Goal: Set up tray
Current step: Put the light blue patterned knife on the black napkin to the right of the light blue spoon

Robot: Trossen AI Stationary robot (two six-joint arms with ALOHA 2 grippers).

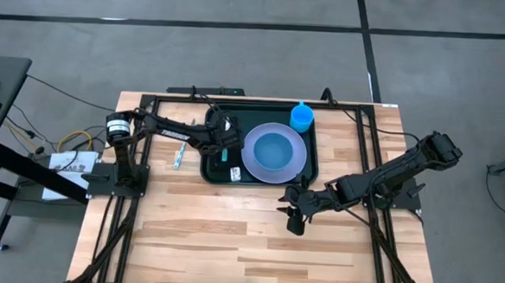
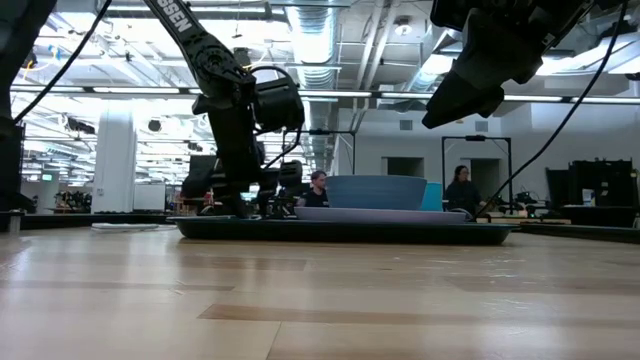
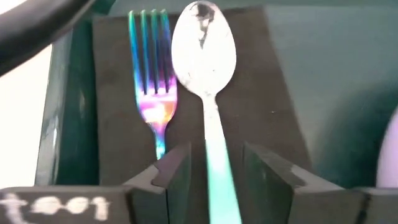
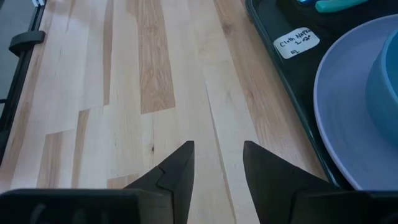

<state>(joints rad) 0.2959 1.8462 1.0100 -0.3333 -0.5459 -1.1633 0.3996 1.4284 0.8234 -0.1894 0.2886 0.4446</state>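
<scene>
The dark green-black tray (image 1: 212, 172) lies at the table's far middle. It carries a lavender plate (image 1: 296, 165) with a blue bowl (image 1: 274, 150) on it and a blue cup (image 1: 301, 116) at its far right corner. On the tray's left part, a dark flat napkin (image 3: 261, 93) bears an iridescent fork (image 3: 152, 93) and a shiny spoon (image 3: 204, 43), side by side. My left gripper (image 3: 217, 168) hangs open just above them, its fingers on either side of the spoon's handle without touching it. My right gripper (image 1: 293, 220) is open over bare wood near the tray's near right corner.
A teal-handled utensil (image 1: 180, 158) lies on the wood left of the tray. A white label (image 4: 297, 42) sits in the tray's near part. Black frame rails run along the table's sides. Bare wood spreads across the near half of the table (image 1: 230, 244). People show far behind the table.
</scene>
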